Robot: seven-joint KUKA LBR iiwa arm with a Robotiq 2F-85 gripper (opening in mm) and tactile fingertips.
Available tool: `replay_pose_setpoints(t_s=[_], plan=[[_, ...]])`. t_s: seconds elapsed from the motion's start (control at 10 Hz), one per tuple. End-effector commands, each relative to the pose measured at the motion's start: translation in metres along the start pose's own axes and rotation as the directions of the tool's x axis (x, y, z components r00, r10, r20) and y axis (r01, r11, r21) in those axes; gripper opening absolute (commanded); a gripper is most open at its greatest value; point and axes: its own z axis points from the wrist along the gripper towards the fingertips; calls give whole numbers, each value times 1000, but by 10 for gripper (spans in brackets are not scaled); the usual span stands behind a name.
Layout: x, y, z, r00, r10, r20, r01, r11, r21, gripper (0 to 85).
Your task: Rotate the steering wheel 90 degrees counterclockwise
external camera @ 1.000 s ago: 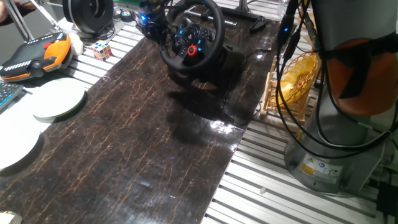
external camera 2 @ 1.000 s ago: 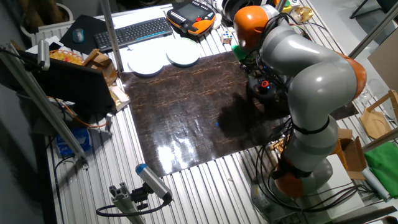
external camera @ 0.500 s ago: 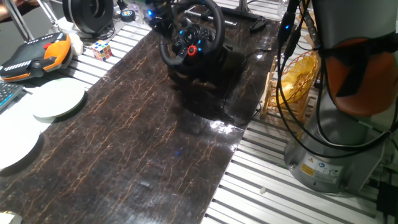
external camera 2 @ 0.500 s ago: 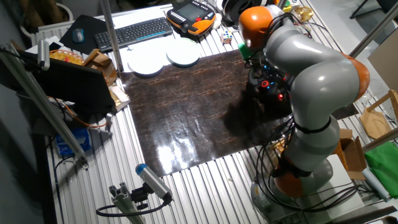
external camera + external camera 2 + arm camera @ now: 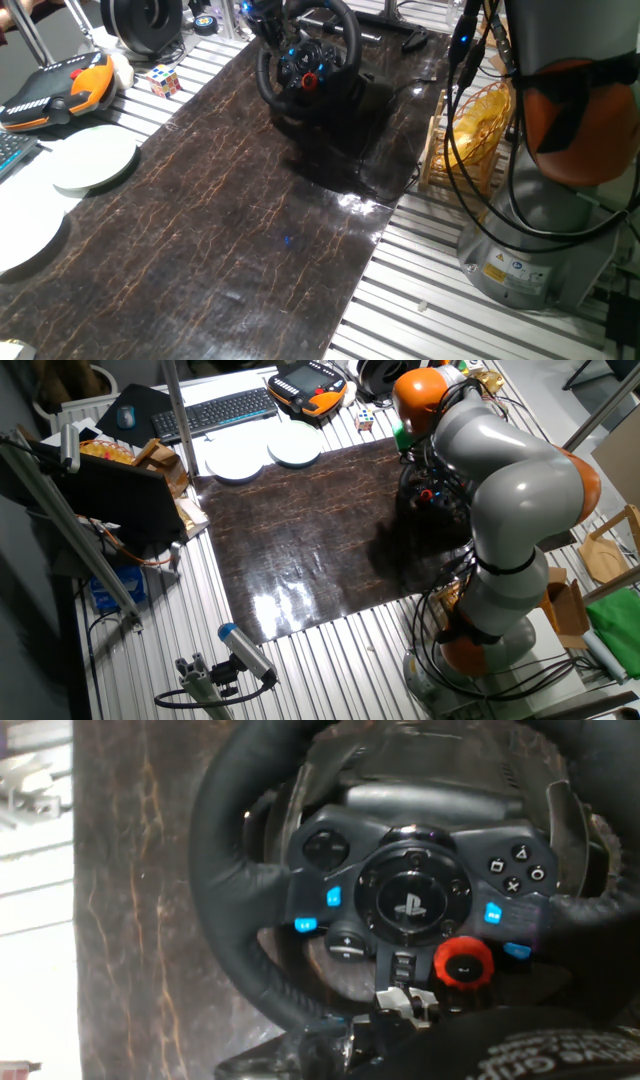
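Black leather fills the hand view: the steering wheel (image 5: 240,890) sits right in front of the camera, its thick rim curving down the left side, its hub showing small blue-lit buttons and one round red button low on the right. At the bottom edge, a dark blurred part of the tool overlaps the wheel's lower rim; its fingers are not clear enough to say whether they are clenched on the rim or released, so I cannot tell.

In one fixed view the steering wheel (image 5: 306,58) stands on its black base at the far end of the dark marble-patterned counter (image 5: 230,220), tilted up, with the tool (image 5: 268,18) at its upper left rim. Left of the wheel lie a colour cube (image 5: 164,79), an orange and black controller (image 5: 58,88) and a white plate (image 5: 93,158).

From the other fixed view the grey arm (image 5: 510,470) bends over the wheel (image 5: 432,500), hiding most of it.
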Motion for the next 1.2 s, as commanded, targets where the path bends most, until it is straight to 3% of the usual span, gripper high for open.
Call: replay_pose_setpoints(t_s=[0.0,0.1,0.2,0.5,0.6,0.8,0.9,1.0,1.1], plan=[[-2,0,0,999,45,7,-45,999,10,7],[-5,-1,1,998,58,-3,-58,998,13,7],[-9,-3,2,1000,14,-23,-14,1000,-8,7],[-13,-3,5,1000,13,18,-13,1000,18,73],[-16,-4,4,999,48,22,-49,998,41,7],[-19,-3,3,983,181,41,-183,982,55,7],[-21,-2,3,966,249,66,-253,966,62,7],[-22,-4,1,943,320,89,-325,945,38,7],[-21,-3,-1,912,388,134,-393,920,8,7]])
